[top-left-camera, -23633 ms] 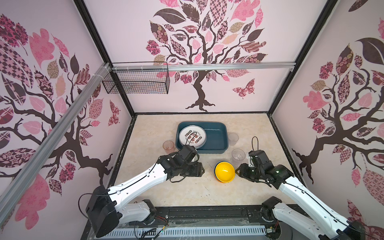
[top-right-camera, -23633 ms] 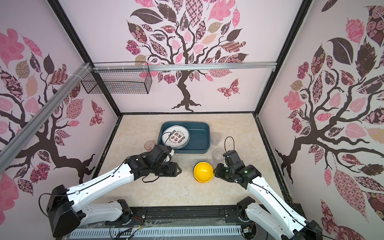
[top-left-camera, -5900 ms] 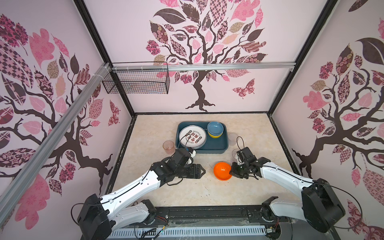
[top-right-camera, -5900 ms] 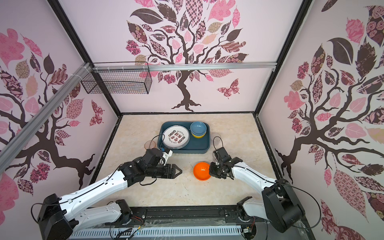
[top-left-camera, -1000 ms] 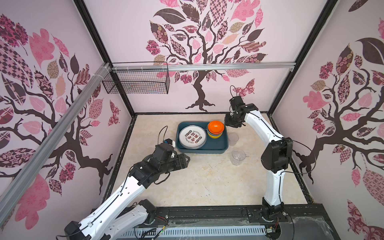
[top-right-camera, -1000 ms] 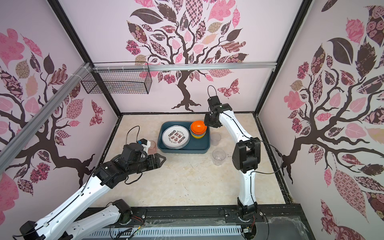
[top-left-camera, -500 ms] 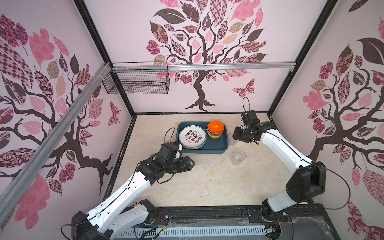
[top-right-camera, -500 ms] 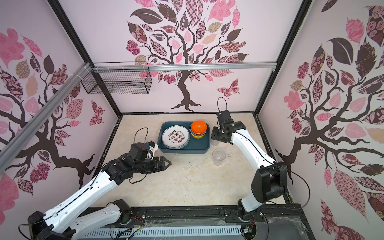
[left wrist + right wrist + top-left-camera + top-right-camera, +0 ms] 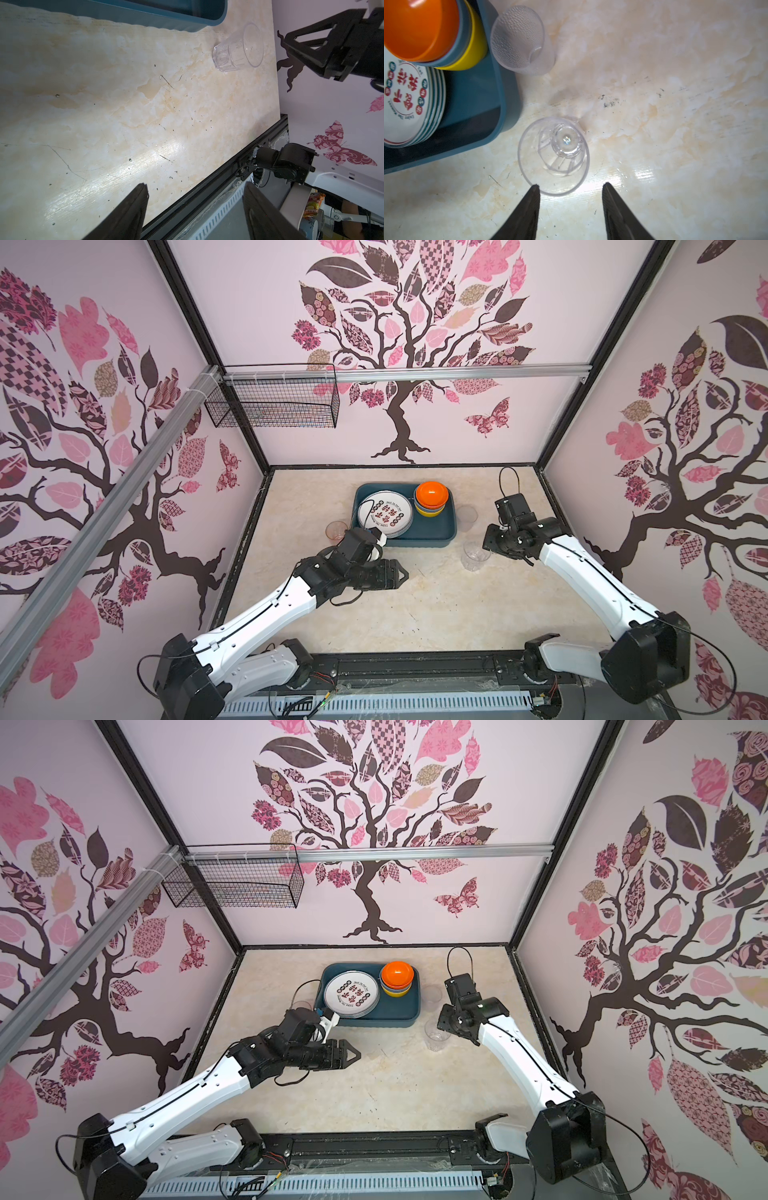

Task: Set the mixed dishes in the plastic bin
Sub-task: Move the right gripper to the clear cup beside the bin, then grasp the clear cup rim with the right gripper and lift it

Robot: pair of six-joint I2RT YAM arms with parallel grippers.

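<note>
Right tool is back from the bin, spread and empty over the clear cup, which stands upright, mouth up. Left tool spread and empty too.

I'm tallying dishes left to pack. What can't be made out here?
- Pink cup: in a top view, partly behind the left arm.
- Plates: right wrist view, stacked and cut by the edge; count unclear.
- Blue bowl, yellow bowl: right wrist view, nested under the orange bowl; only rims show.
</note>
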